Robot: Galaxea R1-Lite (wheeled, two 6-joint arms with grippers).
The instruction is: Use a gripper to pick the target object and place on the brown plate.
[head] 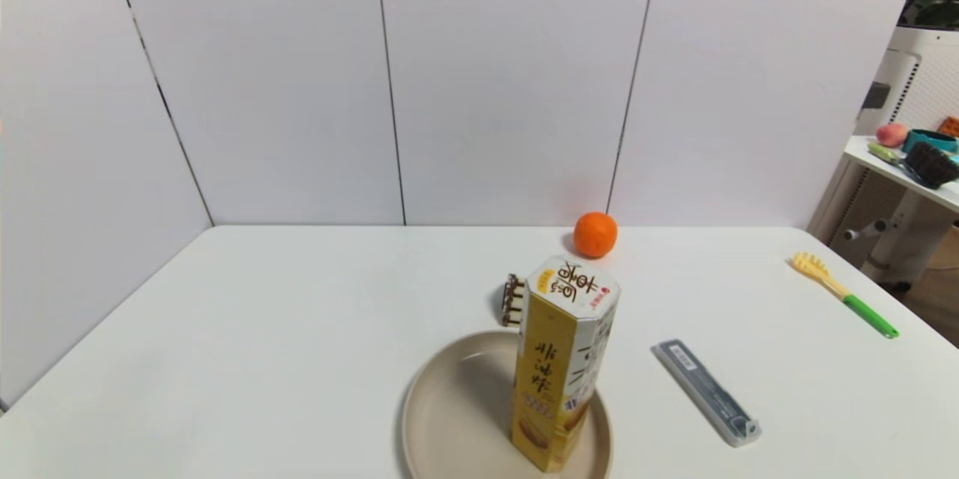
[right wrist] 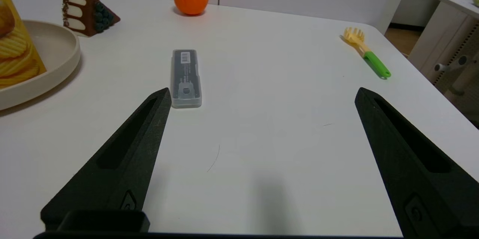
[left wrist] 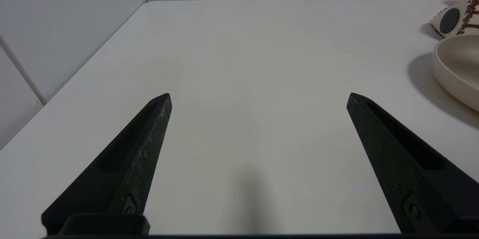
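Hexagonal cardboard snack box (head: 562, 366) upright on matte round plate (head: 449, 419)

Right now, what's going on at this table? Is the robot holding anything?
No, nothing is being held. The tall yellow snack box stands upright on the brown plate. The left hand is open over bare table beside the plate. The right hand is open too, near a grey case. An orange, a toy cake slice and a yellow fork lie around untouched.
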